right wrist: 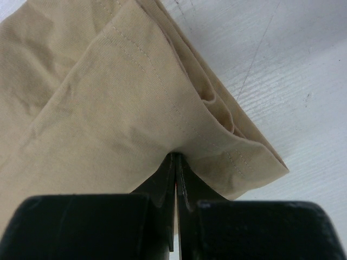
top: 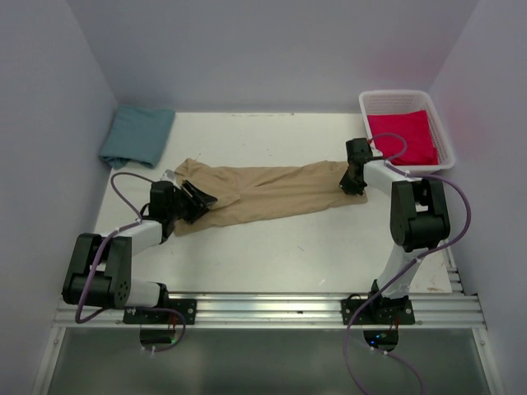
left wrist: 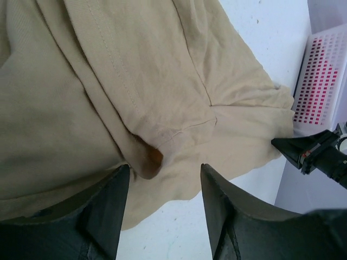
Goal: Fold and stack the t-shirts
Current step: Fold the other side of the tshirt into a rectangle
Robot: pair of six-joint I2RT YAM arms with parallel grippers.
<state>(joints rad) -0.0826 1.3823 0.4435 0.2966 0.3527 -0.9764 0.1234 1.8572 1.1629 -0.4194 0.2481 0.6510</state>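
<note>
The left gripper (left wrist: 165, 170) is hovering low over the table (top: 288, 255) with its jaws apart, grasping nothing. A small rolled fold at the edge of the tan t-shirt (top: 272, 193) is lying between its fingers but is not being pinched. That shirt is lying across the middle of the table as a long, narrow band folded lengthwise. Its other end is being clenched by the right gripper (right wrist: 176, 160), whose jaws are closed tight on the stacked, stitched hem.

The step in hand looks like shortening this band end to end. To do it well, the left jaws should be closing over every layer at the corner, not just the top ply. Otherwise the lower layers are likely to slide and open the fold. The moving end should be travelling low and level, and landing squarely on the far end so the edges line up.

Farther back, the teal t-shirt (top: 136, 136) is sitting folded in the far left corner, a likely base for the stack. The red-pink t-shirt (top: 403, 136) is waiting in the white basket (top: 395, 95) at the far right.
</note>
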